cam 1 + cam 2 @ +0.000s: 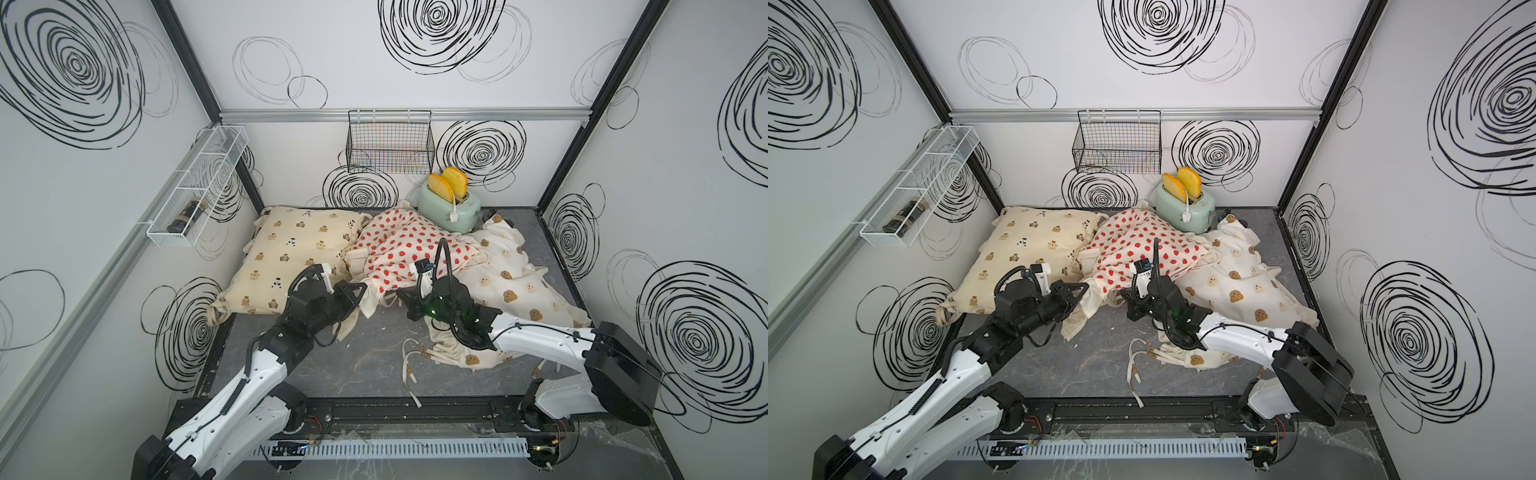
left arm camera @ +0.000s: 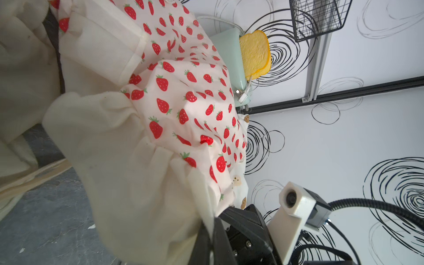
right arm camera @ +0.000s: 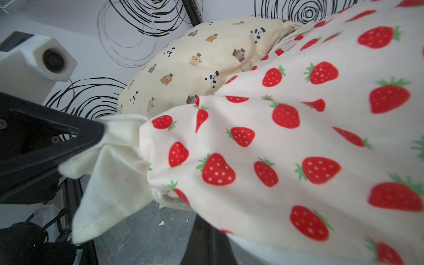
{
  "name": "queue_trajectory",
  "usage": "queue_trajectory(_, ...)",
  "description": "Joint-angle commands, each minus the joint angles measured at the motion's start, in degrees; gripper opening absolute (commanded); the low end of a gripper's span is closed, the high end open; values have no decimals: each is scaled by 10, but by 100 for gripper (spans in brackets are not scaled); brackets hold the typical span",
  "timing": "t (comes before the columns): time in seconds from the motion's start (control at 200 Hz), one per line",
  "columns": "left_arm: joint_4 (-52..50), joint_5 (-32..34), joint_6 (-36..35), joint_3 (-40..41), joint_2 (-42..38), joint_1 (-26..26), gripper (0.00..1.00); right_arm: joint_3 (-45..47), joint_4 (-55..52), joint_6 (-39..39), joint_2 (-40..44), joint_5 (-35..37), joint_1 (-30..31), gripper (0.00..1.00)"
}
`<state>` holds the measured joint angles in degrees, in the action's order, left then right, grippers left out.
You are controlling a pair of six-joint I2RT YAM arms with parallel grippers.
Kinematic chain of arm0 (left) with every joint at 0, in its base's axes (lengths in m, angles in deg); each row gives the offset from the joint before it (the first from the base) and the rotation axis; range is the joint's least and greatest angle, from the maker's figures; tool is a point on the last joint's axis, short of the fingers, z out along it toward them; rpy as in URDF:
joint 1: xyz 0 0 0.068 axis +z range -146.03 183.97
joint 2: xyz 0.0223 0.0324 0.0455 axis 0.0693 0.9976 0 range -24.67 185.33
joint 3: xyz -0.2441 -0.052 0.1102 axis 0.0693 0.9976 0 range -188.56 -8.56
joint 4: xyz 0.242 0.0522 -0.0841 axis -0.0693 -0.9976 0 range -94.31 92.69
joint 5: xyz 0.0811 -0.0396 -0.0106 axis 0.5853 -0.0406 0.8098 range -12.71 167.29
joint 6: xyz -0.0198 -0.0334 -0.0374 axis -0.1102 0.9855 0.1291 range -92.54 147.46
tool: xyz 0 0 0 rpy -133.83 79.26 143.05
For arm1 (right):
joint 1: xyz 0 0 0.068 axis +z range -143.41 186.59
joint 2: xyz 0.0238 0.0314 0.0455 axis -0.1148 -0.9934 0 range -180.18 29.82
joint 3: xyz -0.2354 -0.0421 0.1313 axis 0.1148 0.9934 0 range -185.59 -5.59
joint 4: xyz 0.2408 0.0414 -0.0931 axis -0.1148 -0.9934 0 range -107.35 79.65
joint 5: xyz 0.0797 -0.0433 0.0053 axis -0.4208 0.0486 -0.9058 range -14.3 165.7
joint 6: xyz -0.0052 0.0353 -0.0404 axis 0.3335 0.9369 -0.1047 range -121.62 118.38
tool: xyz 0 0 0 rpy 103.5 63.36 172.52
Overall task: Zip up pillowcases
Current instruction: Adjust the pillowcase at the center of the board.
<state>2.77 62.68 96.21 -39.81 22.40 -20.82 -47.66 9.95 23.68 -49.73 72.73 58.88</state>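
Three pillowcases lie across the back of the table. The cream one with bears and pandas (image 1: 282, 253) (image 3: 195, 59) is on the left. The strawberry one (image 1: 399, 245) (image 1: 1142, 245) (image 2: 183, 91) (image 3: 298, 137) is in the middle. The white one with brown bear heads (image 1: 511, 282) (image 1: 1246, 282) is on the right. My left gripper (image 1: 362, 286) (image 1: 1086, 286) (image 2: 211, 229) is shut on the strawberry case's cream frill at its near left corner. My right gripper (image 1: 400, 296) (image 1: 1123, 297) (image 3: 204, 220) is shut at the same case's near edge. Its fingertips are hidden under the fabric, and no zipper shows.
A mint toaster (image 1: 451, 212) with two toast slices stands at the back, behind the strawberry case. On the back wall hangs a black wire basket (image 1: 390, 141). The left wall carries a white wire shelf (image 1: 195, 187). Loose ties (image 1: 411, 365) trail over the grey table (image 1: 353, 365).
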Motion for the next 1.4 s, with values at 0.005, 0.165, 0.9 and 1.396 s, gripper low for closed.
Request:
queue_trajectory(0.005, 17, -47, -61, 11, 5, 4, 23, -30, -76, -27, 24, -69, -9, 0)
queue_trajectory(0.165, -54, 7, -150, 5, 1, 4, 42, -54, -135, -34, 34, -107, -22, 0)
queue_trajectory(0.9, 124, 313, -591, 4, 81, -239, 74, -103, -211, -76, 52, -193, -83, 0)
queue_trajectory(1.396, 224, 310, -607, -11, 183, -217, 30, -141, -276, -68, 26, -172, -83, 0)
